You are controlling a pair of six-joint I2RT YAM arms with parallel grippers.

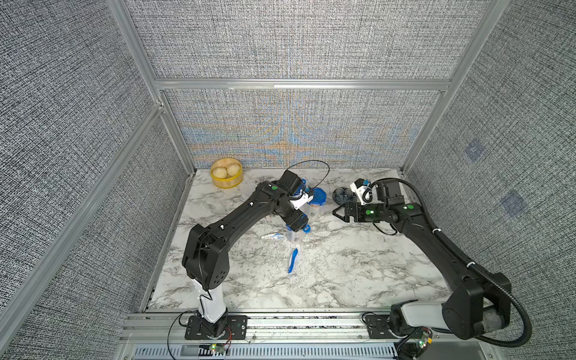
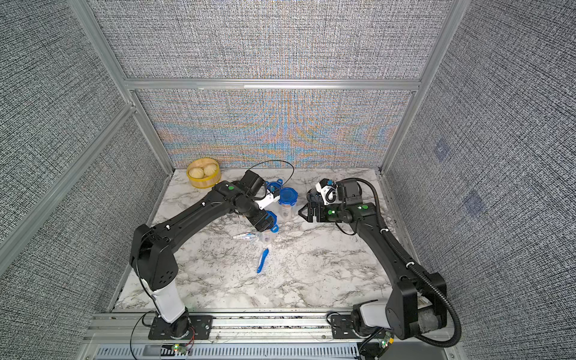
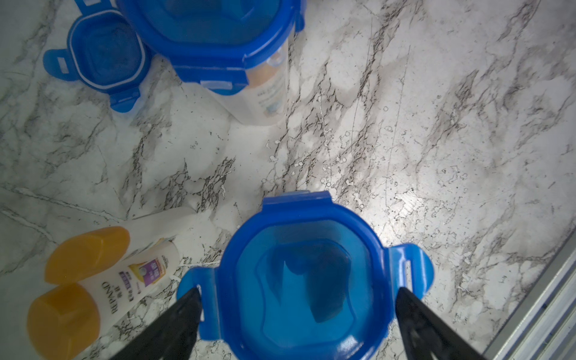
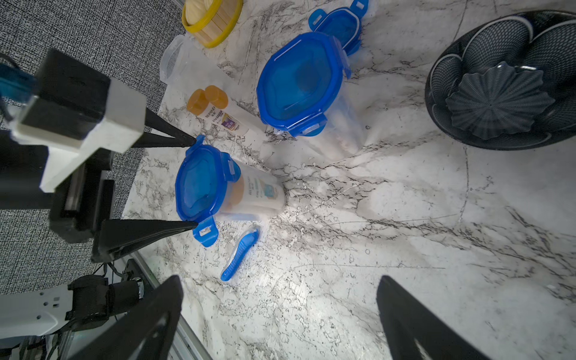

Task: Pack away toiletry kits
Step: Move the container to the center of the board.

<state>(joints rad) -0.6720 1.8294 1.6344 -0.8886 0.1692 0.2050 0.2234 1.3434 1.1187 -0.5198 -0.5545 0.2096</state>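
Observation:
A clear cup [image 4: 258, 193] with a blue lid [image 3: 305, 280] on top stands mid-table, a white bottle showing through its wall. My left gripper [image 3: 298, 291] hangs over it, open, one fingertip at each side tab of the lid; in both top views it [image 1: 296, 223] covers the lid. Behind stands a second lidded cup [image 1: 317, 199], with a loose blue lid [image 3: 106, 53] beside it. Two orange-capped bottles [image 3: 87, 252] stand, and a toothpaste tube [image 1: 274, 237] and a blue toothbrush [image 1: 292, 260] lie on the marble. My right gripper [image 4: 279, 280] is open and empty, to the right of the cups.
A yellow steamer basket [image 1: 226, 173] with buns stands at the back left. A dark grey flower-shaped dish [image 4: 498, 93] sits at the back right, just behind the right gripper. An empty clear cup [image 4: 177, 62] lies on its side near the steamer.

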